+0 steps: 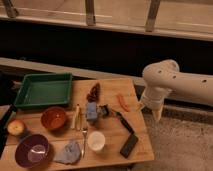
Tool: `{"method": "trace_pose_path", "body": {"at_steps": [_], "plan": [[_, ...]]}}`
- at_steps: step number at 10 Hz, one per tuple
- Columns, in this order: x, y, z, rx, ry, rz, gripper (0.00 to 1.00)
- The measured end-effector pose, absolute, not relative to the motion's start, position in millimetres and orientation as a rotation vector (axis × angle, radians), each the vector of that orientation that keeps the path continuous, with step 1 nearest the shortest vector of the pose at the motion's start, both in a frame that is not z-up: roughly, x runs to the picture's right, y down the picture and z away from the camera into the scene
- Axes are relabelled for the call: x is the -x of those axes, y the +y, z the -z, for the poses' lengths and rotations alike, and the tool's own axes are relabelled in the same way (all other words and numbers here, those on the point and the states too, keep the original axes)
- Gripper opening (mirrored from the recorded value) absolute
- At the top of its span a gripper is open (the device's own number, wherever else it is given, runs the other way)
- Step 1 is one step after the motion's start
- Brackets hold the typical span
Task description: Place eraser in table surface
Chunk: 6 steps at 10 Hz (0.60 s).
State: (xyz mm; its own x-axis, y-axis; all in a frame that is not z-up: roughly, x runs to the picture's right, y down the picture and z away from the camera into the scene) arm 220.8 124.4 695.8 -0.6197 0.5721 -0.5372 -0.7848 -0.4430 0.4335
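Observation:
The eraser [129, 145], a small flat black block, lies on the table surface [111, 88] near its front right corner, just right of a white cup [95, 141]. A thinner, longer black stick [125, 122] lies just behind the eraser. My white arm reaches in from the right. My gripper [158, 115] hangs past the table's right edge, above the floor and apart from the eraser, with nothing seen in it.
A green tray [44, 90] sits at the back left. An orange bowl [53, 118], purple bowl [32, 151], apple [16, 128], grey cloth [69, 152], blue object [92, 111], red-brown item [93, 92], orange strip [121, 102] and utensils [77, 118] crowd the table. A dark wall stands behind.

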Motion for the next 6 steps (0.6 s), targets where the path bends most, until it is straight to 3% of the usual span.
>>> {"method": "trace_pose_path", "body": {"at_steps": [6], "plan": [[-194.4, 152.3, -708.8, 0.473, 0.903, -2.000, 0.65]]}}
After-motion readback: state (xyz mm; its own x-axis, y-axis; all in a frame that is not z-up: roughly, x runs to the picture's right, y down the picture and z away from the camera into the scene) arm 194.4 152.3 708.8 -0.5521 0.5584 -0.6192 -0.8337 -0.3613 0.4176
